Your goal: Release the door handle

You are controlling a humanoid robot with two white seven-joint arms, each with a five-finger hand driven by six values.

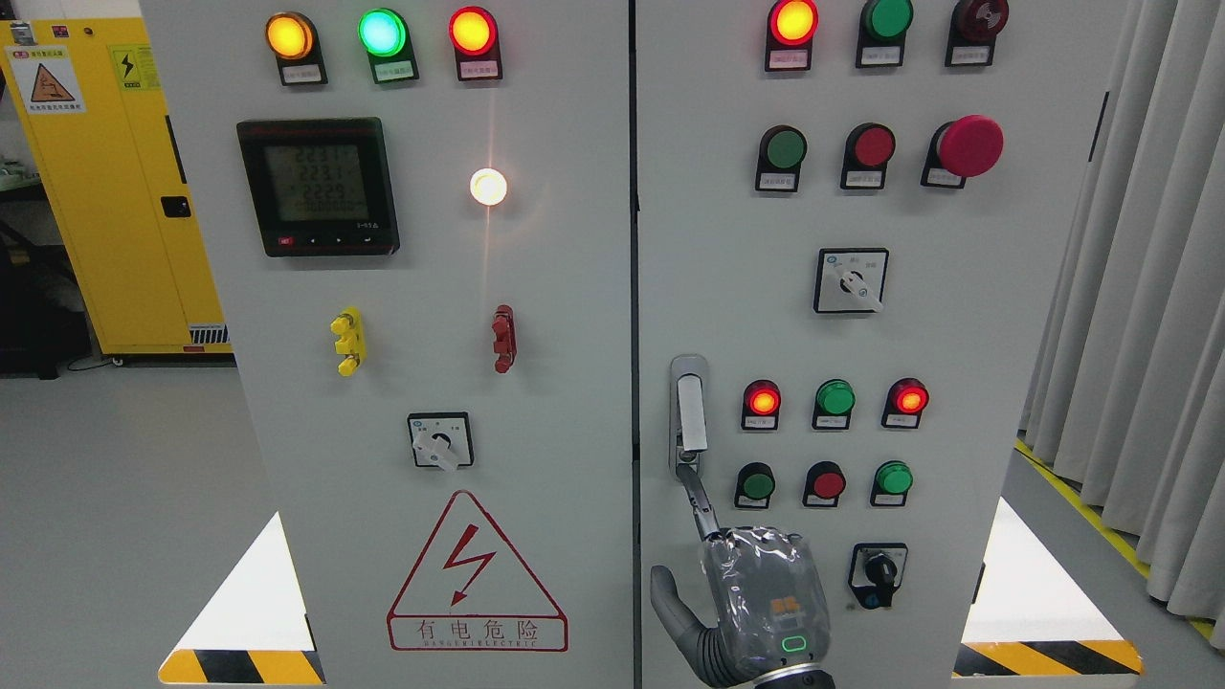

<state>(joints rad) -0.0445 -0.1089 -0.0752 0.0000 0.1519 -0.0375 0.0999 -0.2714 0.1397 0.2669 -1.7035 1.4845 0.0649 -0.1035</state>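
Red light [763,400] (beside door handle [691,413])

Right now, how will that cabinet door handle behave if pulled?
The door handle looks like metal: probably stiff. Its smooth face may be slippery. It sits in a bezel, so it likely swings out from the lower end, where the right hand reaches.

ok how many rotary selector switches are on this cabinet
3. The left-door switch sits above the warning triangle. The upper right-door switch is mid-panel. The lower right-door switch is near the bottom, beside the right hand, which might hide more.
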